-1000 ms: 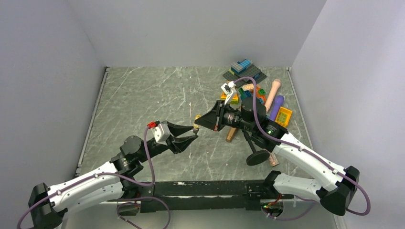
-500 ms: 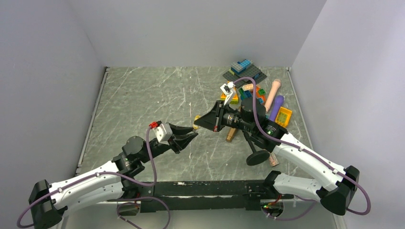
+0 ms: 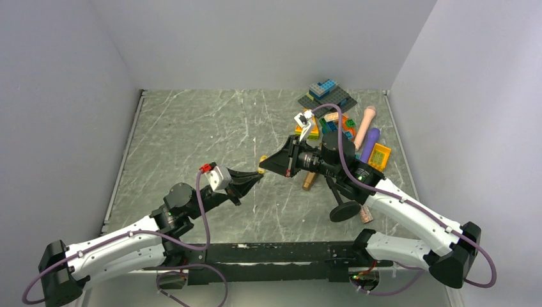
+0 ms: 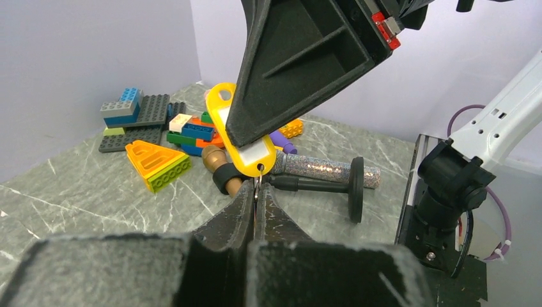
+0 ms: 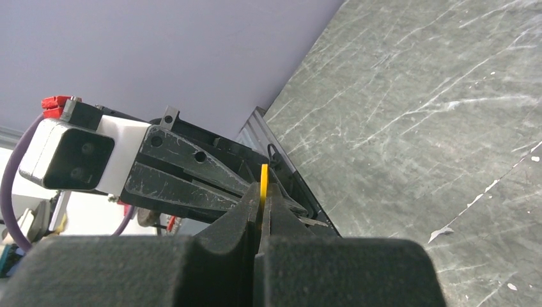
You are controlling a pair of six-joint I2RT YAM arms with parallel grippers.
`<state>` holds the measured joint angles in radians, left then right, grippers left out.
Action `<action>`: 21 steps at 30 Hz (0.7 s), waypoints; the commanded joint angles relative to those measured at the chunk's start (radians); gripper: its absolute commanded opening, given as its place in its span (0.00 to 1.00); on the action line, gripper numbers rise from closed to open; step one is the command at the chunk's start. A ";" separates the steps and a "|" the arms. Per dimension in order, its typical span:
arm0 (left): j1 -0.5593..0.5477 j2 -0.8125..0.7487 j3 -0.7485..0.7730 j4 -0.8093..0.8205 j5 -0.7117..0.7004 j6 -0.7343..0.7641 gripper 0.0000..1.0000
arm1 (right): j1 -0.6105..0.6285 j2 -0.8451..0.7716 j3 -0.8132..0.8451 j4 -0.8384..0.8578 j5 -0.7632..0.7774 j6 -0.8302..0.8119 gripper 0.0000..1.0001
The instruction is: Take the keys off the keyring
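Note:
My right gripper (image 3: 262, 165) is held above the table's middle, shut on a yellow plastic tag (image 4: 250, 155) with a white label. Seen edge-on, the tag (image 5: 263, 176) sticks out between the right gripper's (image 5: 263, 193) fingertips. The keyring (image 4: 257, 175), a thin grey wire loop, passes through the hole at the tag's lower end. My left gripper (image 4: 256, 187) comes up from below and is shut on that loop just under the tag. From above, the left gripper (image 3: 257, 176) meets the right one tip to tip. The keys are hidden; no brass shows outside the left jaws.
A pile of toy bricks (image 3: 327, 96) lies at the back right, beside pink and purple cylinders (image 3: 366, 125). A yellow-orange wedge brick (image 4: 156, 164), a glittery tube and a separate black stand lie under the grippers. The right arm's base (image 4: 454, 185) is nearby.
My left gripper has gone from open to shut, closing on the ring beneath the tag, and has edged slightly toward it. The right arm and tag have stayed still.

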<state>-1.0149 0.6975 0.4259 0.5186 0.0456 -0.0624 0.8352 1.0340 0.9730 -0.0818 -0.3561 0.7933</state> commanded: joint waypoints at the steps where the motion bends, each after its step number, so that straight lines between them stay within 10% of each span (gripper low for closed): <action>1: -0.009 -0.015 0.036 0.018 -0.014 0.009 0.00 | 0.005 -0.019 0.018 0.036 0.018 0.008 0.00; 4: -0.008 -0.025 0.053 -0.024 0.001 0.005 0.00 | 0.007 -0.017 0.022 0.026 0.019 -0.003 0.02; 9: -0.008 -0.005 0.159 -0.251 0.043 -0.065 0.00 | 0.007 0.004 0.069 -0.088 0.073 -0.066 0.95; 15: -0.007 0.020 0.287 -0.573 -0.041 -0.270 0.00 | 0.006 -0.033 0.037 -0.165 0.222 -0.095 1.00; 21: -0.004 0.011 0.367 -0.741 -0.060 -0.367 0.00 | 0.006 -0.061 -0.037 -0.024 0.051 -0.158 0.96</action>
<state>-1.0161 0.7113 0.7097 -0.0517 0.0021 -0.3302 0.8371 1.0111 0.9668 -0.2062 -0.2127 0.6991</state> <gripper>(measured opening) 0.021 0.970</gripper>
